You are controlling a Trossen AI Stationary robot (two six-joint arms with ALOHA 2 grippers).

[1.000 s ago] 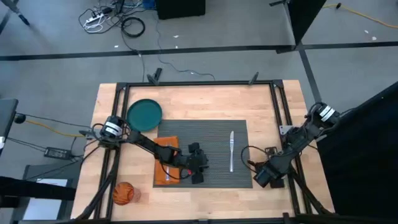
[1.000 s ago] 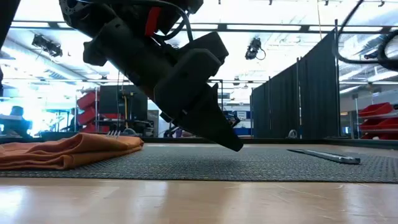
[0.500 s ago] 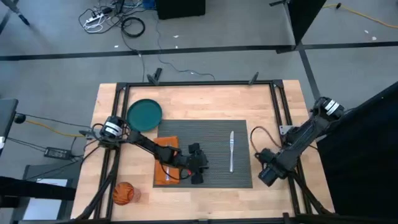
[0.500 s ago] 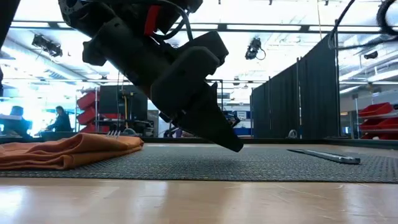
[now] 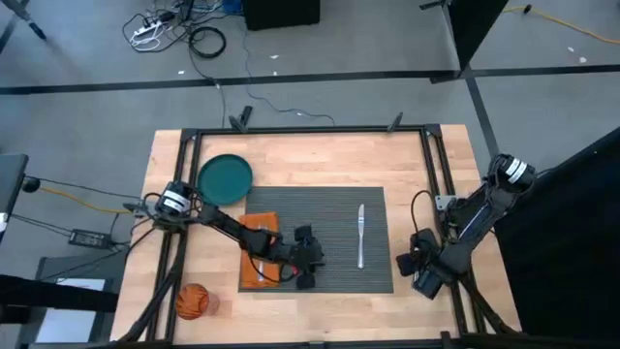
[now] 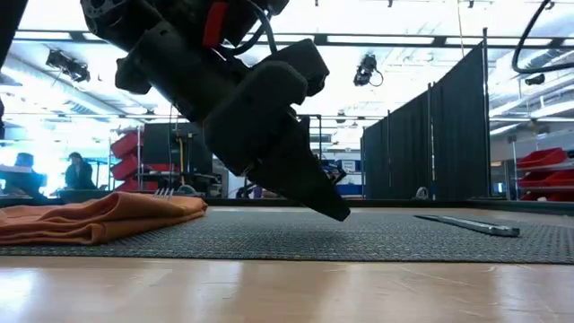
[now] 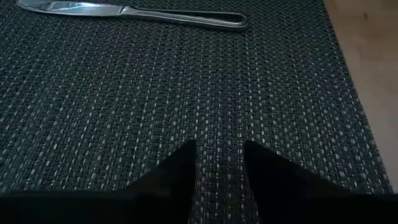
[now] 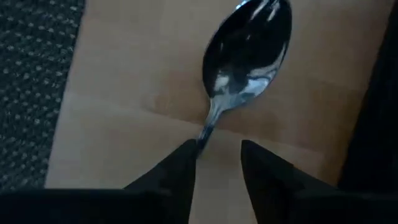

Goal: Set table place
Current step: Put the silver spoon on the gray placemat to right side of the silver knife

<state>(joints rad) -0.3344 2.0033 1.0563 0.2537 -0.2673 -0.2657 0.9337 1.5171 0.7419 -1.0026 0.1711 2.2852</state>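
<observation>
The dark grey placemat (image 5: 334, 208) lies in the middle of the table (image 5: 407, 165). The orange napkin (image 5: 260, 237) rests on the mat's left part with the fork (image 6: 163, 191) on it. The knife (image 5: 361, 233) lies on the mat's right part. The teal plate (image 5: 225, 177) sits at the far left and the orange cup (image 5: 192, 301) at the near left. My left gripper (image 7: 217, 165) hangs partly open just over the mat's near middle, holding nothing. My right gripper (image 8: 217, 155) is past the mat's near right corner, partly open above the spoon (image 8: 249, 50). My right gripper doesn't hold the spoon; its handle (image 8: 204, 138) runs back under the left finger and is hidden there. The fingers point along the spoon. The bowl (image 8: 252, 43) lies ahead of them on the bare wood.
A black metal frame (image 5: 310, 131) edges the table, with posts at the corners. Bare wood lies right of the mat (image 5: 412, 223) and along the near edge (image 5: 329, 310). A person stands far off in the room behind (image 6: 79, 170).
My right gripper has moved a little toward the table's right and near edges, and its arm has swung that way with it.
</observation>
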